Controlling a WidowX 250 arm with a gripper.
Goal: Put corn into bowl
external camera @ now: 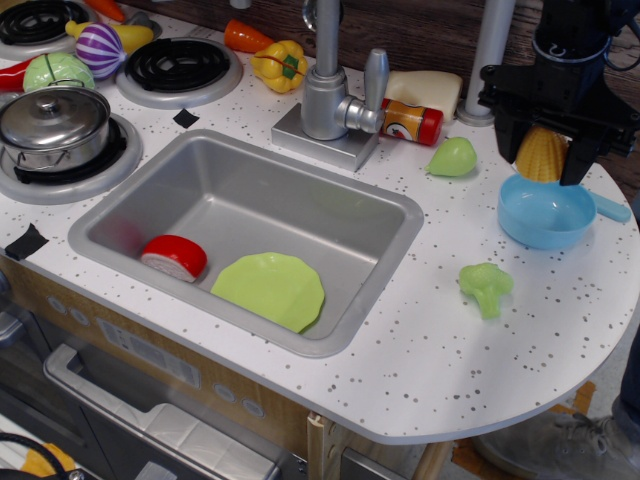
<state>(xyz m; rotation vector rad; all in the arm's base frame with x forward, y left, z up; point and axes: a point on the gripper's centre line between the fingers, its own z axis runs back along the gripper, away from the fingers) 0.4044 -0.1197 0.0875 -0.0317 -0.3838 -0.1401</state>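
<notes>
The yellow corn (541,155) hangs in my black gripper (544,152), which is shut on it just above the far rim of the light blue bowl (547,212). The bowl sits on the white speckled counter at the right, its short handle (611,208) pointing right. The corn's lower end shows between the two fingers; its top is hidden by the gripper body. The bowl looks empty inside.
A steel sink (250,232) holds a lime-green plate (269,288) and a red-white toy (174,257). A green broccoli (486,288) and a green pear-like toy (453,158) lie near the bowl. Faucet (332,75), ketchup bottle (412,121), grey post (488,58), pot (52,122) and stove toys stand behind and left.
</notes>
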